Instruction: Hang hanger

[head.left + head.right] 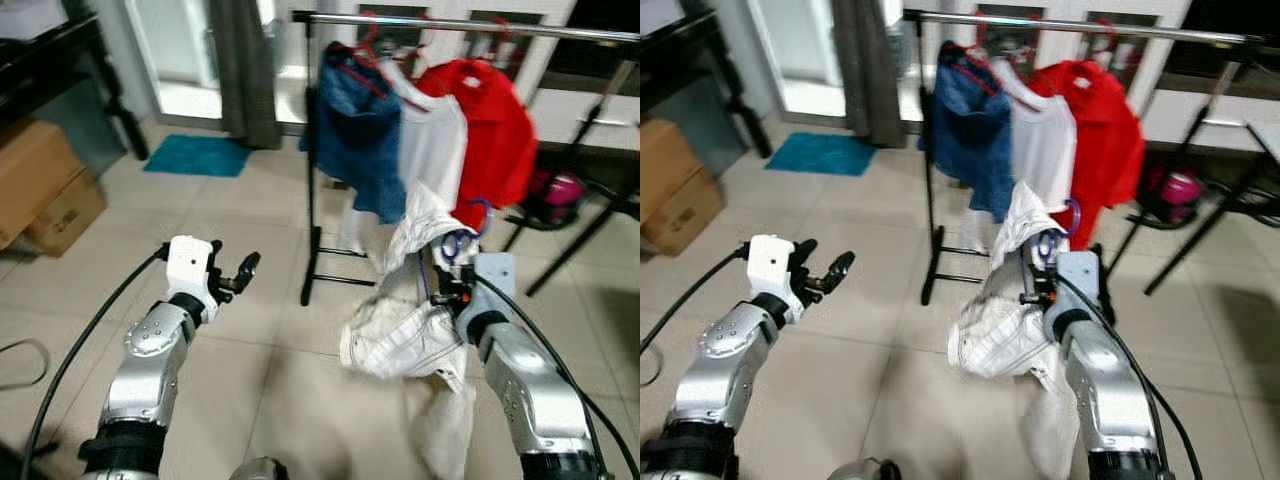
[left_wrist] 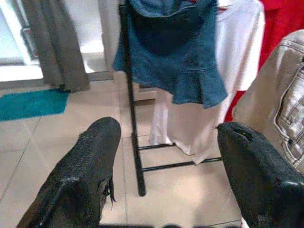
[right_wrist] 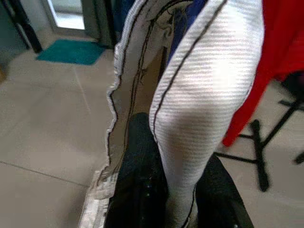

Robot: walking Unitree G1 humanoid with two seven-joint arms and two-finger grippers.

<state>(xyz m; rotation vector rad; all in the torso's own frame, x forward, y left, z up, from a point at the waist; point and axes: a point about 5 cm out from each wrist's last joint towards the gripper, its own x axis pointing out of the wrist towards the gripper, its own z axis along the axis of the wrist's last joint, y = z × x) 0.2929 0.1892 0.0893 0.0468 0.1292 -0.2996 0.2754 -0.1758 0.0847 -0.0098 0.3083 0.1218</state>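
**Hanger and garment held up short of the rail**

While the clothes rack (image 1: 312,200) stands ahead on the tiled floor (image 1: 230,380), its top rail (image 1: 470,25) is already loaded towards its left end with a blue denim garment (image 1: 350,130), a white shirt (image 1: 435,145) and a red shirt (image 1: 495,125), each on a red hanger; the right end of the rail is left bare, and that stretch is judged the likely place for the next hanger. A cream-white garment (image 1: 400,325) is carried below the rail and in front of the hung clothes, raised so that most of it is kept off the floor, though its lower part trails down beside the right arm. It is borne on a blue hanger (image 1: 462,240), whose hook is seen just above the right gripper (image 1: 1040,285); the fingers are clenched on the hanger's neck through the cloth, as the right wrist view suggests. The hook has not yet been brought to the rail. The left gripper (image 1: 240,275) is held forward at the rack's left side, released and carrying nothing, apparently kept free to steady the cloth.
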